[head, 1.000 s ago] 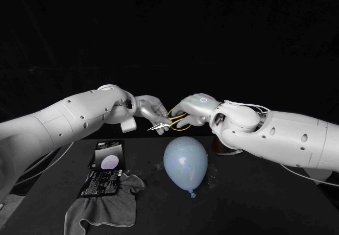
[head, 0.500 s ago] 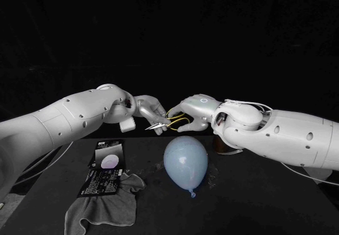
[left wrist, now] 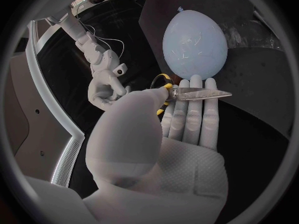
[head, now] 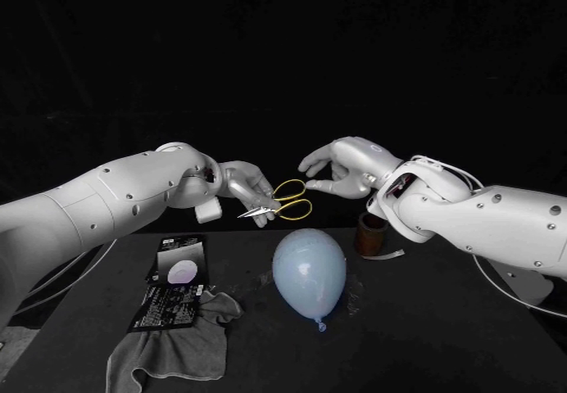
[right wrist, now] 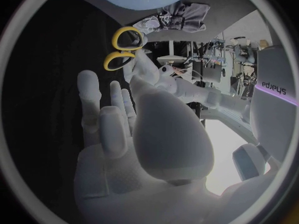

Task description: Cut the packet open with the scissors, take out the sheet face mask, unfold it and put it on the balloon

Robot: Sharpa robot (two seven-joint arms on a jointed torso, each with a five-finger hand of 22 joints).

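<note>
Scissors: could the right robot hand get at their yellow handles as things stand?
Probably yes. The left robot hand holds the scissors near the pivot, so the yellow handles stick out toward the right robot hand, which is open close by, with only air between.

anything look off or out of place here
The scissors are held oddly: the left hand pinches them near the pivot, with the yellow loops free and the right hand apart from them. Nothing looks spilled or damaged.
</note>
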